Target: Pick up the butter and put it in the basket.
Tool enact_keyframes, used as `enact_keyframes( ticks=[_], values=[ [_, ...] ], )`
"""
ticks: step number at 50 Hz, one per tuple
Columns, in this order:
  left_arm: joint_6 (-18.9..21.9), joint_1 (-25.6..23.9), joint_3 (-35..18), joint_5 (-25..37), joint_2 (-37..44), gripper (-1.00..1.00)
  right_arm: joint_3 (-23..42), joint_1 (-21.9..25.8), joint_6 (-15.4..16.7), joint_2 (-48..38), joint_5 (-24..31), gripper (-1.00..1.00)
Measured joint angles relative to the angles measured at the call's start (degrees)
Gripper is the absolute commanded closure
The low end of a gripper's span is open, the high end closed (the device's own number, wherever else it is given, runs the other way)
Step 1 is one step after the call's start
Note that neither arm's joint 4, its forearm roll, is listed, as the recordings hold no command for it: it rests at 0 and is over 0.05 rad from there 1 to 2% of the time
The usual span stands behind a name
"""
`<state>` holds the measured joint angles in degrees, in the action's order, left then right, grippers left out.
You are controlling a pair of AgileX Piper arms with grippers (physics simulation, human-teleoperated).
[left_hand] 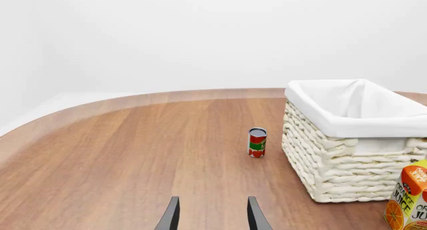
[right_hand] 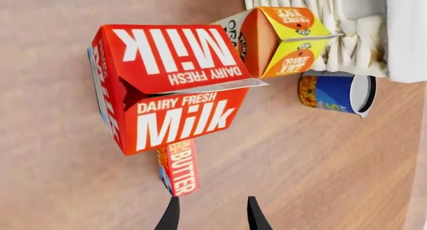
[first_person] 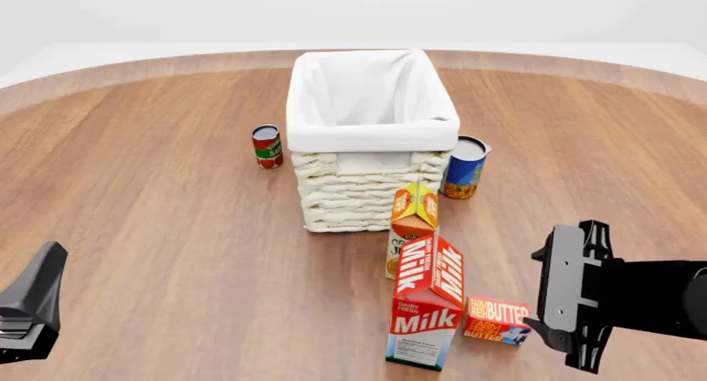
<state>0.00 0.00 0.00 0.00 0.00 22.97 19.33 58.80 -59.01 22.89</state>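
The butter (first_person: 496,319) lies flat on the tabletop (first_person: 165,215), touching the milk carton (first_person: 428,311) on its left, with the orange juice carton (first_person: 412,224) between them and the basket (first_person: 370,137). The right tool (right_hand: 210,215) hovers near the butter, fingers spread and empty. The left tool (left_hand: 210,217), likewise spread, holds nothing, well apart from the basket

Sim test scene, not a real room. Shown by: blank white backdrop w/ no walls, windows or furniture; one curved-edge wood tabletop (first_person: 144,224) w/ flat, even lighting. Props are groceries, kitchen/pantry theme: white wicker basket (first_person: 370,186) w/ cloth liner, milk carton (first_person: 425,319), orange juice carton (first_person: 412,219), butter (first_person: 496,320) box, red can (first_person: 266,146), blue can (first_person: 465,167). Robot arms at near edge suggest a lab-type manipulation setup.
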Motion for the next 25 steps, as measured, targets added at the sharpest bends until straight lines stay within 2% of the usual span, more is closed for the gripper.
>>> enact_keyframes(
  ticks=[25],
  values=[
    [0.0,0.0,0.0,0.0,0.0,-1.00,-2.6,1.6,-1.6,-5.5,-6.5,-1.00]
  ],
)
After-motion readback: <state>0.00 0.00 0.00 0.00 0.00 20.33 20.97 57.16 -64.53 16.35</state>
